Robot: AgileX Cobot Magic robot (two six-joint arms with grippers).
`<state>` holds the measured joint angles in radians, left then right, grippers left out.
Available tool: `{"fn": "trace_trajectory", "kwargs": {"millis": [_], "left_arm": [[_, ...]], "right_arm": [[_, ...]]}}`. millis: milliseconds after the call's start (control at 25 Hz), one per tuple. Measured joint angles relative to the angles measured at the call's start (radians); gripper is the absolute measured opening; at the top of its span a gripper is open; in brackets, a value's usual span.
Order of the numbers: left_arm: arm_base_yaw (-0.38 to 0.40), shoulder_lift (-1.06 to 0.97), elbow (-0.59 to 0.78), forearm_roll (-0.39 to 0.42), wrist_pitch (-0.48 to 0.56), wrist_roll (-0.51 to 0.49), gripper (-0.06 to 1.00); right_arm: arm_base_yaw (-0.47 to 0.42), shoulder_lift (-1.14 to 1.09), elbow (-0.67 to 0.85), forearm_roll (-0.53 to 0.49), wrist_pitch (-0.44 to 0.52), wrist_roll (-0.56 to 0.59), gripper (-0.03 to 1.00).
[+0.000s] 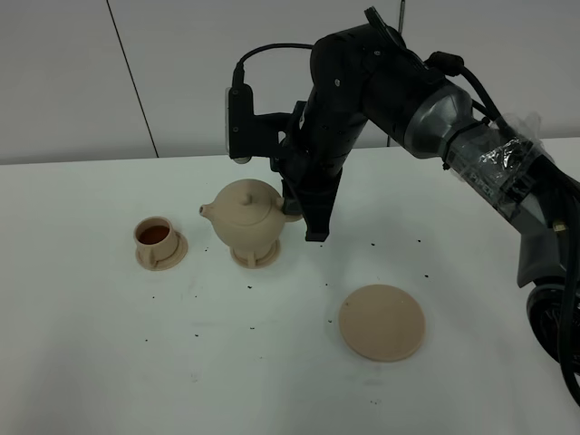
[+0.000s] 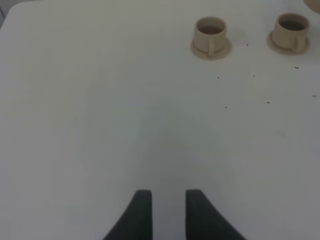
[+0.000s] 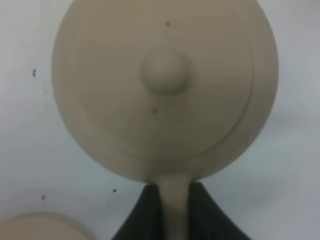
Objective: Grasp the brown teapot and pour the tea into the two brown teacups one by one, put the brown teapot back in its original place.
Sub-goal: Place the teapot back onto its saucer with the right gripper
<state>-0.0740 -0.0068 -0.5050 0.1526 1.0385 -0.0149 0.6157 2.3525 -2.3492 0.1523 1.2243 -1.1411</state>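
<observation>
Nearest the high camera, the flat round saucer (image 1: pixel 381 322) lies bare at about five o'clock on the white surface (image 1: pixel 227 362), so the return step is not done. Farther back, the right tool (image 3: pixel 173 200) is clamped on the loop handle of the brown teapot (image 1: pixel 247 216), which hangs over the second teacup (image 1: pixel 256 256), at three o'clock of the left teacup (image 1: pixel 156 237). The left cup holds dark tea, so one pour looks finished. The teapot hides the second cup's inside; only its handle, lower body and saucer show. The left tool (image 2: pixel 168 210) hangs over bare surface, jaws slightly apart, holding nothing
</observation>
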Motion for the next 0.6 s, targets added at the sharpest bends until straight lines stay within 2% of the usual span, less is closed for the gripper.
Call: {"fn": "trace_trajectory", "kwargs": {"millis": [240, 440, 600], "left_arm": [[0.000, 0.000, 0.000, 0.000, 0.000, 0.000, 0.24], [0.000, 0.000, 0.000, 0.000, 0.000, 0.000, 0.24], [0.000, 0.000, 0.000, 0.000, 0.000, 0.000, 0.24]], "right_arm": [[0.000, 0.000, 0.000, 0.001, 0.001, 0.021, 0.10], [0.000, -0.007, 0.000, -0.019, 0.001, 0.128, 0.10], [0.000, -0.048, 0.002, -0.053, 0.003, 0.171, 0.10]]}}
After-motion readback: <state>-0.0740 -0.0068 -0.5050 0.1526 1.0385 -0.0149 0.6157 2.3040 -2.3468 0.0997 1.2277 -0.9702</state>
